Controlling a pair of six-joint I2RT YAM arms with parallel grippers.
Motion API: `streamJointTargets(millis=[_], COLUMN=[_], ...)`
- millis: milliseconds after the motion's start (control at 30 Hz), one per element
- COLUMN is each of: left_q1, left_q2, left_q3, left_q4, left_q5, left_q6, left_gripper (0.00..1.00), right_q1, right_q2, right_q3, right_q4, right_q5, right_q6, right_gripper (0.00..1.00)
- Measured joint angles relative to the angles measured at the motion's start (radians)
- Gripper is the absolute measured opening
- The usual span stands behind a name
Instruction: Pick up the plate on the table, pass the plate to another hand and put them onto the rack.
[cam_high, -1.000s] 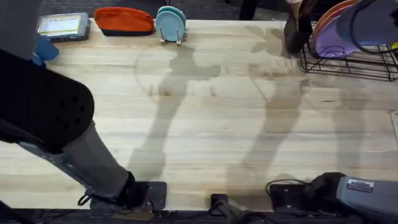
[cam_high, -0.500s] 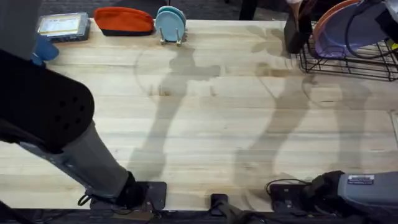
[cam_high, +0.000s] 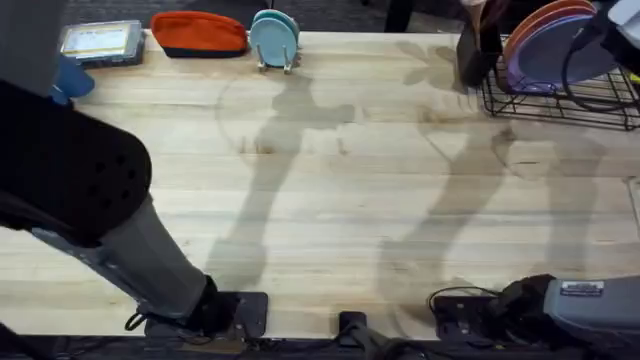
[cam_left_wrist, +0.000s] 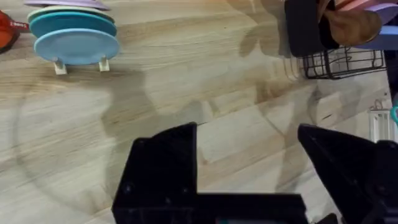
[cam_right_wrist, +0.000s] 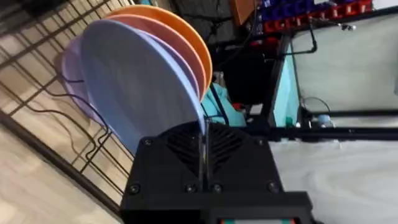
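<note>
Plate (cam_right_wrist: 134, 93) sat edge-on in the right jaws (cam_right_wrist: 202, 146), which were clamped on its rim, over the rack (cam_high: 560, 100) at the far right of the counter (cam_high: 340, 190), beside a lavender plate (cam_right_wrist: 71, 68) and an orange plate (cam_right_wrist: 183, 34) already slotted. We judged it light, stiff plastic w/ a smooth matte face, so prob. slippery at the thin rim; the rim was the only sensible hold, gripped deep enough that it wouldn't swivel on the way into a slot. Not fragile, we thought. Left jaws (cam_left_wrist: 249, 162) stood wide apart, empty, above bare counter, well clear of the rack.
</note>
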Motion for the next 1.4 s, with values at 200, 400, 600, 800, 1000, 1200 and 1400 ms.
streamJointTargets(millis=[200, 400, 600, 800, 1000, 1200, 1400], left_q1=[0.0, 0.0, 0.0, 0.0, 0.0, 0.0, 0.0], left_q2=[0.0, 0.0, 0.0, 0.0, 0.0, 0.0, 0.0], left_q3=[0.0, 0.0, 0.0, 0.0, 0.0, 0.0, 0.0], left_q4=[-0.001, -0.001, -0.007, -0.025, -0.027, -0.027, -0.027], left_q5=[0.0, 0.0, 0.0, 0.0, 0.0, 0.0, 0.0], left_q6=[0.0, 0.0, 0.0, 0.0, 0.0, 0.0, 0.0], left_gripper=[0.993, 0.993, 0.993, 0.994, 0.993, 0.993, 0.993], right_q1=[-0.045, -0.089, -0.093, -0.093, -0.093, -0.098, -0.102], right_q2=[0.0, 0.001, 0.014, 0.057, 0.071, 0.114, 0.119], right_q3=[0.0, 0.0, 0.0, 0.0, 0.0, 0.007, 0.016], right_q4=[-0.015, -0.012, -0.01, -0.009, -0.009, -0.001, -0.022], right_q5=[-0.133, -0.206, -0.23, -0.234, -0.234, -0.231, -0.213], right_q6=[-0.011, -0.003, -0.003, -0.003, -0.003, -0.003, -0.003], right_gripper=[0.031, 0.031, 0.031, 0.031, 0.032, 0.032, 0.032])
